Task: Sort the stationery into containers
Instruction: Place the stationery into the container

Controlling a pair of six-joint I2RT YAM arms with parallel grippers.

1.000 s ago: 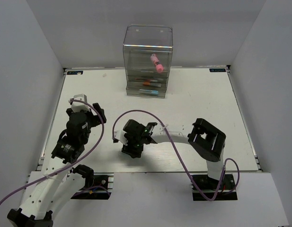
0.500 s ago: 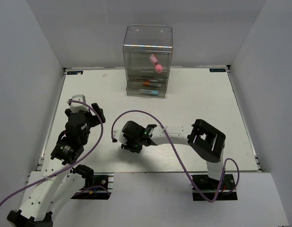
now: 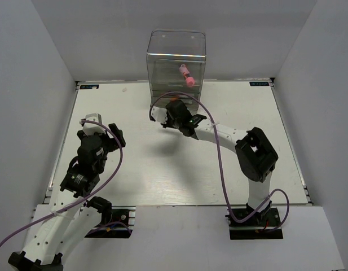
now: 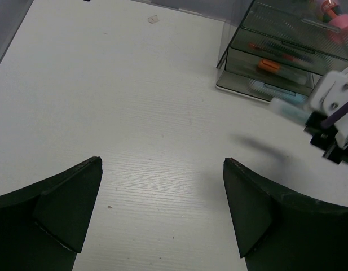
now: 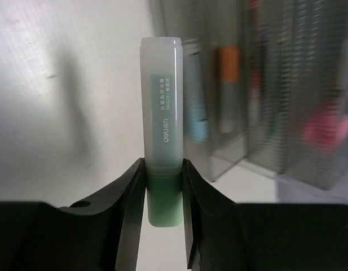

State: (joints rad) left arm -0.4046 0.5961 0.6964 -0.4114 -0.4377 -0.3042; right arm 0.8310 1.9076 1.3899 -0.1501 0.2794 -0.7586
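Observation:
My right gripper [image 5: 162,180] is shut on a green-tipped clear marker [image 5: 161,101], which stands up between the jaws. In the top view this gripper [image 3: 172,113] hangs just in front of the clear organiser [image 3: 176,56], at its lower drawers. A pink stubby cylinder [image 3: 187,75] lies in the tall top compartment. An orange-tipped marker [image 5: 229,62] and a light-blue marker [image 5: 196,121] show inside the drawers. My left gripper [image 4: 162,209] is open and empty over bare table at the left [image 3: 109,137]. The left wrist view shows the held marker [image 4: 289,108] near the bottom drawer.
The organiser stands at the far middle of the white table [image 3: 106,107], against the back wall. Grey walls close in the left, right and back sides. A purple cable [image 3: 219,152] loops over the right arm.
My right gripper has moved from the near middle of the table up to the front of the organiser, carrying the green-tipped marker. The left arm has barely moved.

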